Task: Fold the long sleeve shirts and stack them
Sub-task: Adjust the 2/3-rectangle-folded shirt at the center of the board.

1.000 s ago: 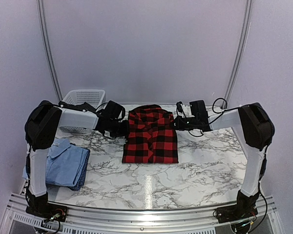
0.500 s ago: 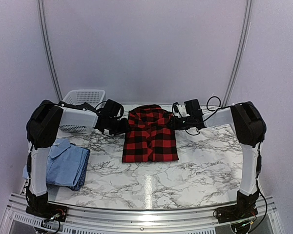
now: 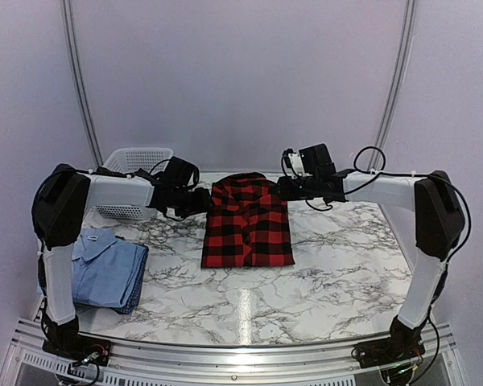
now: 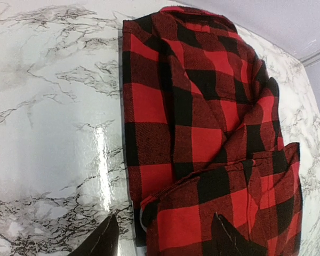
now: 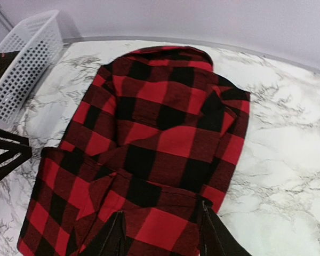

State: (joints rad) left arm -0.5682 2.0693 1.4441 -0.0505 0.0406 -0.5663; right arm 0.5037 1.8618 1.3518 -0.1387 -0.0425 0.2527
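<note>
Flannel shirt [image 3: 248, 223], folded at the middle of the counter [image 3: 338, 265], has just been released by the left tool [image 4: 164, 215] and right tool [image 5: 161, 208], both now opened above its far corners, so stacking with the blue shirt [image 3: 109, 269] is judged to be left.

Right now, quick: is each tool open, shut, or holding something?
Left tool: open, holding nothing, fingers apart over the flannel shirt.
Right tool: open, holding nothing, above the same shirt.

Marbled table [image 3: 322, 281] bears a flannel shirt [image 3: 249, 229] at centre, a light blue shirt [image 3: 109, 272] near-left — white basket [image 3: 137, 161] far-left.
</note>
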